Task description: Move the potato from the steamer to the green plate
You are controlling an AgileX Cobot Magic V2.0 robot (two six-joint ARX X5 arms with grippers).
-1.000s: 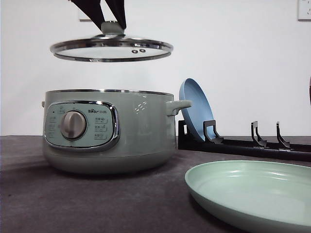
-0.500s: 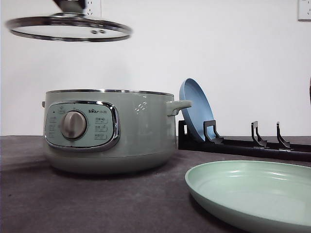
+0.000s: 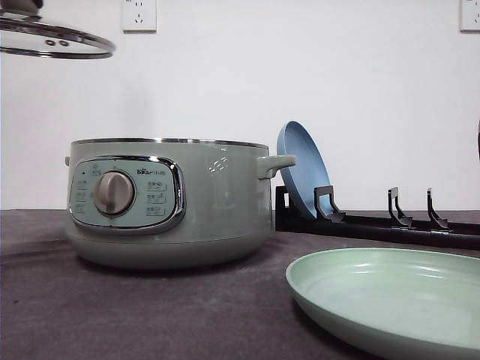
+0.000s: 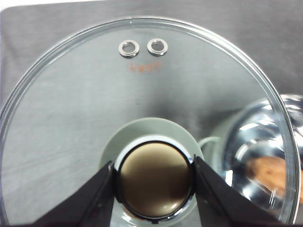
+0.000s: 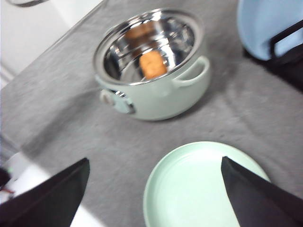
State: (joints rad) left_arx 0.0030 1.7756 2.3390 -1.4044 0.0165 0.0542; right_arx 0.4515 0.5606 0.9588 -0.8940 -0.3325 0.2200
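The steamer stands uncovered on the grey table, left of centre. In the right wrist view the orange-brown potato lies inside its shiny metal bowl. My left gripper is shut on the knob of the glass lid. The lid hangs high, off to the left of the pot. Through the glass the potato shows in the pot's bowl. The green plate lies bare at the front right. My right gripper is open, high above the green plate.
A blue plate leans in a black dish rack behind the green plate, right of the steamer's side handle. A white wall with a socket backs the table.
The lid, held by my left gripper, has moved left and slightly up, from above the steamer to the front view's top left corner. The steamer and both plates have not moved.
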